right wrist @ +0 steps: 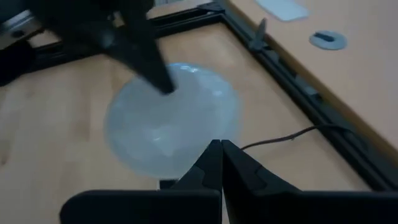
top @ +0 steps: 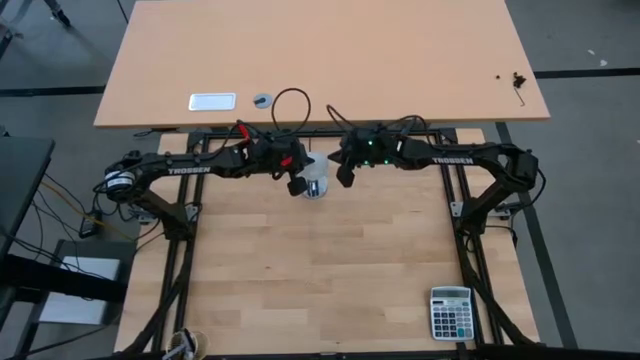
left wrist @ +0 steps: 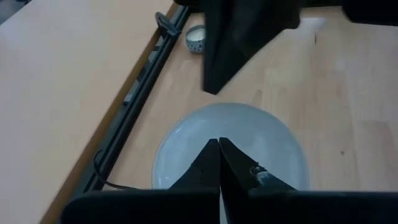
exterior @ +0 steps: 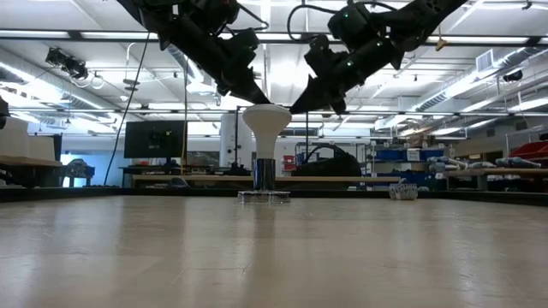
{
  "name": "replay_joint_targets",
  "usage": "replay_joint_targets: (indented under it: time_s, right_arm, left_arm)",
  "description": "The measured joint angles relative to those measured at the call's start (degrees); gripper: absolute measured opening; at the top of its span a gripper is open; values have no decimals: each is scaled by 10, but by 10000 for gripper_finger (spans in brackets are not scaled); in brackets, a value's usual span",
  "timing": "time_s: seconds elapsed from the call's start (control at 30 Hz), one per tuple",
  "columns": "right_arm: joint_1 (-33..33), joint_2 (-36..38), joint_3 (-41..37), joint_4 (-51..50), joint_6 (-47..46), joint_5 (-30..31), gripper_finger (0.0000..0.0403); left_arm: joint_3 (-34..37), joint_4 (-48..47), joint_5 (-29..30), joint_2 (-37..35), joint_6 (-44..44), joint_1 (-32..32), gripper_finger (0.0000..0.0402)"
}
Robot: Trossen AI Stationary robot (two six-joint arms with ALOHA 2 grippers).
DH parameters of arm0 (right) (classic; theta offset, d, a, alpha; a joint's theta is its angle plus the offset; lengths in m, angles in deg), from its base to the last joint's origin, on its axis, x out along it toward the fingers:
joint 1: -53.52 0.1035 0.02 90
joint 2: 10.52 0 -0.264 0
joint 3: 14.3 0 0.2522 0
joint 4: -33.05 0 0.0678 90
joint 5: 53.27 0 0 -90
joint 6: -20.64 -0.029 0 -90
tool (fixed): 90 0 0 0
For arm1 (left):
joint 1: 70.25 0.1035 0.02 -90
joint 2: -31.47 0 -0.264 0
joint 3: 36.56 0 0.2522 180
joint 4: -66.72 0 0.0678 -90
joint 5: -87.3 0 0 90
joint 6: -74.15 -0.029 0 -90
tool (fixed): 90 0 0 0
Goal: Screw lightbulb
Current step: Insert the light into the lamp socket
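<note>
Calculator (top: 451, 312) far off — lightbulb (exterior: 266, 128) unobstructed.

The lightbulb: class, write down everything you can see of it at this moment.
The lightbulb is white and funnel-shaped: a wide rounded head tapering to a narrow neck. It stands upright, neck down in a dark metallic base on the wooden table. The shut left gripper and shut right gripper meet its head from either side at the rim.
</note>
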Motion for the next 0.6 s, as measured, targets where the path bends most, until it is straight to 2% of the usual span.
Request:
replay_joint_targets:
  time_s: [0.3, 0.6]
  right_arm:
    - [6, -15, 1, 8, 3, -62, 9]
    - [42, -30, 8, 4, 3, -155, 9]
  left_arm:
    - [1, -4, 3, -1, -3, 0, 0]
    - [0, 0, 0, 0, 0, 0, 0]
